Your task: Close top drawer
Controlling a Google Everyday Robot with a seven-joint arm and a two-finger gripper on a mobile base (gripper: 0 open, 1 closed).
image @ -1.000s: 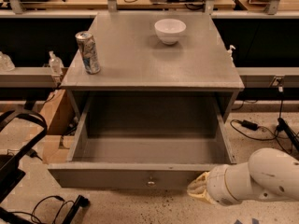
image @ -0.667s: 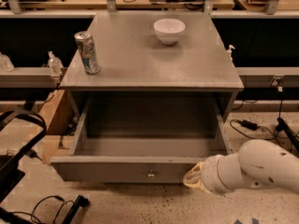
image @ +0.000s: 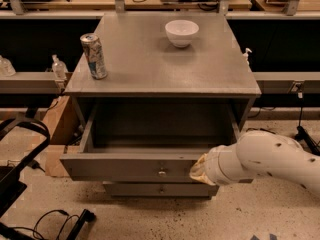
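Note:
The top drawer (image: 125, 167) of the grey cabinet stands partly open, and its inside looks empty. Its flat front panel carries a small round metal knob (image: 161, 172) at the centre. My white arm (image: 265, 159) reaches in from the right. My gripper (image: 198, 170) is at the arm's tan end, against the right part of the drawer's front panel, just right of the knob. The wrist hides most of it.
On the cabinet top (image: 150, 69) stand a drink can (image: 94, 55) at the left and a white bowl (image: 181, 32) at the back. A lower drawer front (image: 161, 189) shows under the top one. A cardboard box (image: 56, 129), a black frame (image: 15, 154) and floor cables (image: 55, 221) lie at the left.
The top drawer has slid back into the cabinet by a good part of its depth. My arm and gripper have moved forward with the front panel.

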